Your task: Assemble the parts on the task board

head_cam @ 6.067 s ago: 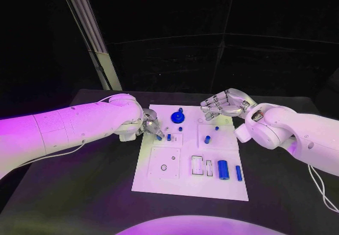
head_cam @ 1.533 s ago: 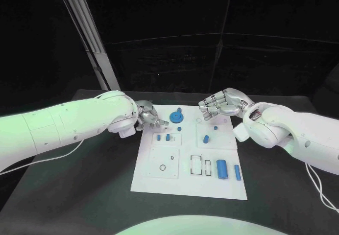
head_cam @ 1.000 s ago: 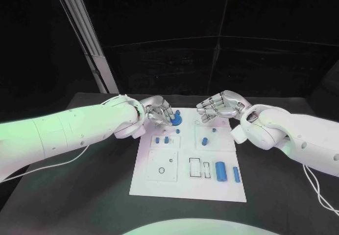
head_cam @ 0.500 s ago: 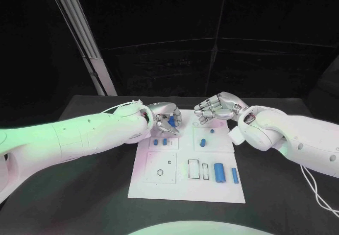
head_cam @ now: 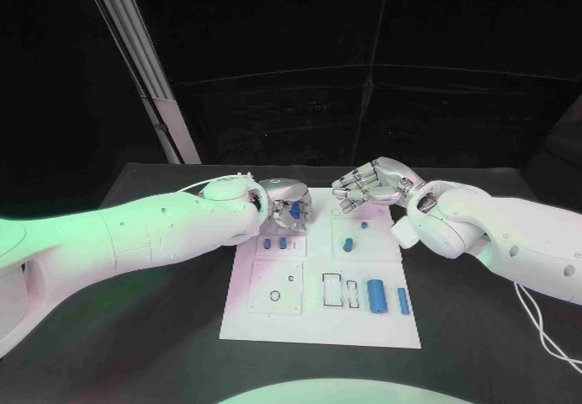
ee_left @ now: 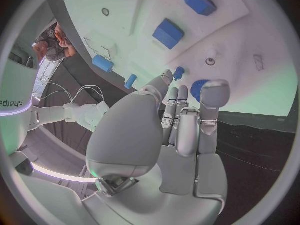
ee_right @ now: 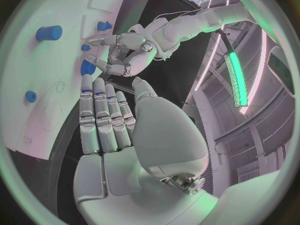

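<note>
Left hand [head_cam: 286, 212] fingers over blue disc [ee_left: 199, 88]; right hand [head_cam: 370, 187] curled, empty, above task board [head_cam: 277, 320].

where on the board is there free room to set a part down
Bare patches: the near strip of the task board below the large blue cylinder, and around the near-left panel. The far end is crowded by the left hand and right hand.

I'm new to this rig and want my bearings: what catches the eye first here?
The white task board in the middle of the black table, dotted with small blue parts. At its far end the left hand has its fingers over a round blue part. Across from it, the right hand hangs above the board's far right corner, holding nothing.
</note>
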{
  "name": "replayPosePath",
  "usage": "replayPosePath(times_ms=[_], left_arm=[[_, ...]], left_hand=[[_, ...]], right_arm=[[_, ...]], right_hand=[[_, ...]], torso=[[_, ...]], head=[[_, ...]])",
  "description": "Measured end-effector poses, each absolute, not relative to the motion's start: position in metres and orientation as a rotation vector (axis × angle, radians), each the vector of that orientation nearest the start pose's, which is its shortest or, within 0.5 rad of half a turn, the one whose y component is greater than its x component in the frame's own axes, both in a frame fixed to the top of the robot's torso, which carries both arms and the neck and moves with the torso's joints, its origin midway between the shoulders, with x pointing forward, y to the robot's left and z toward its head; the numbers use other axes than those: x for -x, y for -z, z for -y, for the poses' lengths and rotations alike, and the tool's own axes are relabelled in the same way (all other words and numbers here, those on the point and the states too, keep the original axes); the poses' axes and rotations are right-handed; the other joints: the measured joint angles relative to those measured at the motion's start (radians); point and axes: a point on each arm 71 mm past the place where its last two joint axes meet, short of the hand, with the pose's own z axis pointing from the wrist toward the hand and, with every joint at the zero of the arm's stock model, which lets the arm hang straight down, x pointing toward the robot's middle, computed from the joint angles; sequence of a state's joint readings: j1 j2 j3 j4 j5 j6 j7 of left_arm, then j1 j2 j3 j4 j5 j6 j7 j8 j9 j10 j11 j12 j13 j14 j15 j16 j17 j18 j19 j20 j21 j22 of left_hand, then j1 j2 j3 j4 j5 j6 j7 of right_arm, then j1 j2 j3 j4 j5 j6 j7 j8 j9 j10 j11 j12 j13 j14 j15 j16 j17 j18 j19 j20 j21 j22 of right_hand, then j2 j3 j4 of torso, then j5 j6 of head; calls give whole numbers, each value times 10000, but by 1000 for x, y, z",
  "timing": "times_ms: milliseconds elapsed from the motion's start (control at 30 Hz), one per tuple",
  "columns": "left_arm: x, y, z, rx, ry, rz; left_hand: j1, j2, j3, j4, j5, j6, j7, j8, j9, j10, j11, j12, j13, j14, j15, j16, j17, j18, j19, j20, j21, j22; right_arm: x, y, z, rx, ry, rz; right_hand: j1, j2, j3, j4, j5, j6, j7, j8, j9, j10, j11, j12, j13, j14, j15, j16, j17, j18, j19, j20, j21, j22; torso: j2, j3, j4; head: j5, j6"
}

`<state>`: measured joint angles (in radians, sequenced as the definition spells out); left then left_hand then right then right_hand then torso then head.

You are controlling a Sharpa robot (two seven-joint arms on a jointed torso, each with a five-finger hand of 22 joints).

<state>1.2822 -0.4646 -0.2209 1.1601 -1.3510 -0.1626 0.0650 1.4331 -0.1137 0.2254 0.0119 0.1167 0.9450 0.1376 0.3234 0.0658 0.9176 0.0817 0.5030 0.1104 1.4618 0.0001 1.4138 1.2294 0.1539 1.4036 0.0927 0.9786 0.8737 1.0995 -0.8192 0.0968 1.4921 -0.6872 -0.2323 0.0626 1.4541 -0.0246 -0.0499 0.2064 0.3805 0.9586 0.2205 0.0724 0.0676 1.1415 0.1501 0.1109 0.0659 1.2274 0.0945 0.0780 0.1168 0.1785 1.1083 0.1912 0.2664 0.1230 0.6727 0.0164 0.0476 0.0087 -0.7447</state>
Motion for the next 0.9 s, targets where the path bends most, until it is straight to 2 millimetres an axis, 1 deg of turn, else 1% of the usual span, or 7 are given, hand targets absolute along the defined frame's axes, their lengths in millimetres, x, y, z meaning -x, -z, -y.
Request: replayPosePath(times_ms=[67,200,300,400,600,667,900], left_arm=[[-525,228,-100,-4095,7447,-18492],[-526,230,-100,-4215,7220,-18636],[-526,231,-100,-4292,7077,-18726],[-527,232,-99,-4346,6983,-18794],[-528,233,-98,-4433,6890,-18893],[-528,233,-97,-4463,6881,-18908],[-528,233,-95,-4512,6855,-18930]], left_hand=[[16,15,61,-23,0,61,-41,-45,0,89,-15,-36,-68,0,0,29,36,-150,69,2,187,209],[16,16,164,-50,0,149,-54,-141,0,207,-32,-151,-175,34,-34,29,48,-151,104,-29,370,432],[16,16,205,-89,0,184,-20,-160,1,241,-60,-168,-221,34,-34,29,52,-151,136,3,411,490],[-23,54,291,-92,0,220,-56,-210,1,280,-30,-230,-278,34,-34,67,52,-151,169,-29,476,568],[-23,54,358,-104,0,255,-22,-276,1,386,-32,-278,-329,33,-34,67,51,-151,169,-29,563,702],[-23,54,358,-104,0,278,-46,-297,1,422,-67,-316,-339,33,-34,67,51,-151,169,-29,611,741],[-60,91,416,-107,0,290,-57,-392,2,496,-67,-345,-389,33,-34,67,39,-151,200,-60,699,863]], right_arm=[[-490,191,197,-5799,-12045,-17586],[-490,191,197,-5793,-12048,-17585],[-490,191,197,-5789,-12051,-17584],[-490,191,197,-5784,-12056,-17583],[-490,191,196,-5775,-12071,-17583],[-490,191,196,-5773,-12074,-17582],[-490,191,196,-5764,-12084,-17579]], right_hand=[[0,0,0,0,0,0,0,0,0,0,0,0,0,0,0,0,0,0,0,0,0,0],[0,0,0,0,0,0,0,0,0,0,0,0,0,0,0,0,0,1,0,0,0,0],[0,0,0,0,0,0,0,0,0,0,0,0,0,0,0,0,1,0,0,0,0,0],[0,0,0,0,0,0,0,0,0,0,0,0,0,0,0,0,0,1,0,0,0,-8],[0,0,0,0,0,0,0,0,0,0,0,0,0,0,0,0,1,1,0,0,0,-8],[0,0,0,0,0,0,0,0,0,0,0,0,0,1,0,0,1,1,0,0,0,-8],[0,0,0,0,0,0,0,0,0,0,0,0,0,0,0,0,1,0,0,0,0,-7]], torso=[[-1,-1,0],[-3,-1,0],[-5,-1,0],[-5,-1,1],[-5,3,1],[-5,5,1],[-5,6,3]], head=[[-1,0],[-9,-12],[-17,-13],[-21,-14],[-21,-14],[-21,-14],[-25,-19]])
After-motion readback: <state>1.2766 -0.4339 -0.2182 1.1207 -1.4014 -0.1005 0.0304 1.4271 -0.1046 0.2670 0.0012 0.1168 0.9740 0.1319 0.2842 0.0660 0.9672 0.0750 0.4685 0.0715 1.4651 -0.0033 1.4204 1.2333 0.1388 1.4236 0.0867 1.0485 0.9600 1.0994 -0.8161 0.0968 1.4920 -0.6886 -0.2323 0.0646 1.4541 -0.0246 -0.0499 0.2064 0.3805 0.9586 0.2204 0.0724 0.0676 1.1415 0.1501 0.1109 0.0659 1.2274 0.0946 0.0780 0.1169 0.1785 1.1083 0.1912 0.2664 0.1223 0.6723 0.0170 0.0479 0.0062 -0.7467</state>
